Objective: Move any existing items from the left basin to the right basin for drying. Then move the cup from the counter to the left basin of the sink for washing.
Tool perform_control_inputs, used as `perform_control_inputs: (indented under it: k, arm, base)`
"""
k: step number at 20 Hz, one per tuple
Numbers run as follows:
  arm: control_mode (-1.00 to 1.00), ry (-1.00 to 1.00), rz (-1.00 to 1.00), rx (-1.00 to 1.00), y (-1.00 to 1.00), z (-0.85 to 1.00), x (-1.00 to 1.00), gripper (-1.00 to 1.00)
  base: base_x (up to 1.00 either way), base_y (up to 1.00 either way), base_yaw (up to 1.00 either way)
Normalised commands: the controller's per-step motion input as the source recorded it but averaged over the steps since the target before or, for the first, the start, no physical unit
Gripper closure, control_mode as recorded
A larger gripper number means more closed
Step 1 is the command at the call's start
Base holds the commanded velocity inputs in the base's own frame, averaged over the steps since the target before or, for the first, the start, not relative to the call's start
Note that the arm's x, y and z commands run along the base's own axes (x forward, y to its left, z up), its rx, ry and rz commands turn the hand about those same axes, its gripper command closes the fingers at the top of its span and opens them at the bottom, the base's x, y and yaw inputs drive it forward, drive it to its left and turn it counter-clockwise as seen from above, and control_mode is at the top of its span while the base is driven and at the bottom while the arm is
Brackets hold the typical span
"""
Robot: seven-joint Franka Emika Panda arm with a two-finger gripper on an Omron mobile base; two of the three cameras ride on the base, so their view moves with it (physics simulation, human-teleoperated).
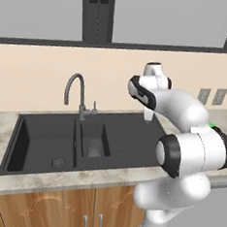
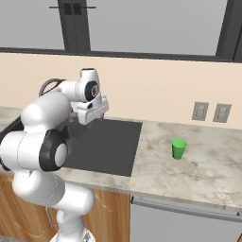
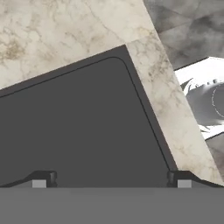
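The dark sink (image 1: pixel 132 139) lies in the beige counter (image 2: pixel 189 170). Its wide left basin (image 1: pixel 44 143) has a round drain, and there are no items in it. The narrow right basin (image 1: pixel 94 142) sits under the grey tap (image 1: pixel 76 90). My gripper (image 1: pixel 148 117) (image 2: pixel 90 119) hangs open and empty above the flat drainboard (image 2: pixel 111 142). In the hand view its fingertips (image 3: pixel 43 180) stand wide apart over the drainboard's corner (image 3: pixel 87 122). The green cup (image 2: pixel 178 148) stands upright on the counter, well to the right of the sink.
A beige wall with two outlets (image 2: pixel 211 112) and a window runs behind the counter. Wooden cabinet doors (image 1: pixel 53 210) sit below the sink, with a grey appliance front (image 2: pixel 184 222) to their right. My own arm (image 1: pixel 191 141) covers most of the cup in the left base view.
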Motion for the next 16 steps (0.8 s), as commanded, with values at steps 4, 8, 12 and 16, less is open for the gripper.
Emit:
perform_control_inputs:
  k: [4,8,12,16]
  arm:
    - [-1.00,0.00,-0.20,-0.04,-0.35,0.22,-0.27,-1.00]
    - [-1.00,0.00,-0.20,-0.03,-0.35,0.19,-0.30,-1.00]
    - [-1.00,0.00,-0.21,-0.05,-0.31,0.13,-0.35,-1.00]
    - [-1.00,0.00,-0.23,-0.08,-0.30,0.04,-0.31,-1.00]
  base:
    - [0.00,0.00,0.00]
    - [0.00,0.00,0.00]
    - [0.00,0.00,0.00]
    - [0.00,0.00,0.00]
